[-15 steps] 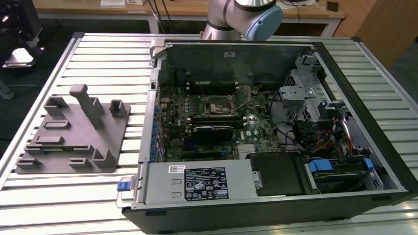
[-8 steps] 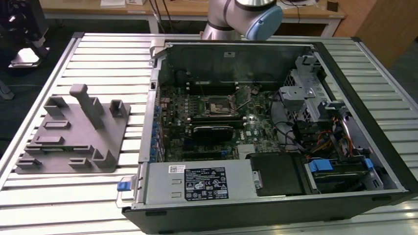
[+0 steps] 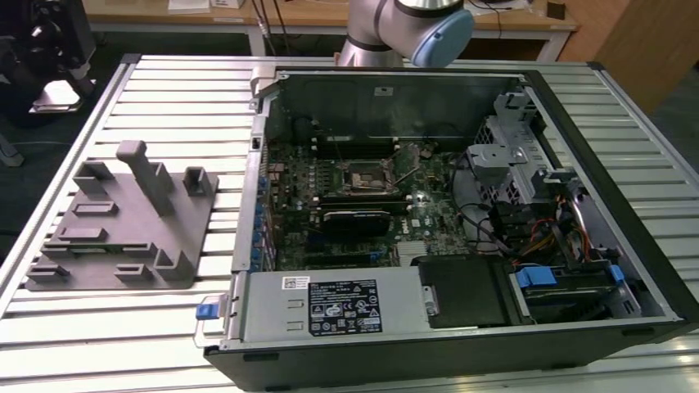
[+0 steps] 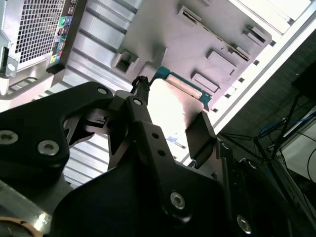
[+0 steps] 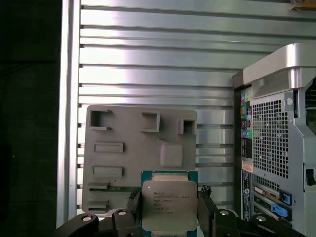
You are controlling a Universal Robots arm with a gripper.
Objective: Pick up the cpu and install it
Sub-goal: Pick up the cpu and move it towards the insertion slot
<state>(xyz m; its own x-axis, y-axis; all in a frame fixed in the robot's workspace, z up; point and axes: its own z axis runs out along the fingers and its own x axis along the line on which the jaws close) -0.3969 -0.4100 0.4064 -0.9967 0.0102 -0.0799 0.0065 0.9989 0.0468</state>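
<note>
The jaws pinch the cpu [image 5: 165, 205] by two opposite edges (grey fixture [image 5: 123, 143] beyond); so thin a hold might let it tilt and seat askew in the socket [image 3: 361, 174].

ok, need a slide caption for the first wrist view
The hand grips the cpu by two opposite edges, with the grey fixture and computer case on the slatted table beyond.
</note>
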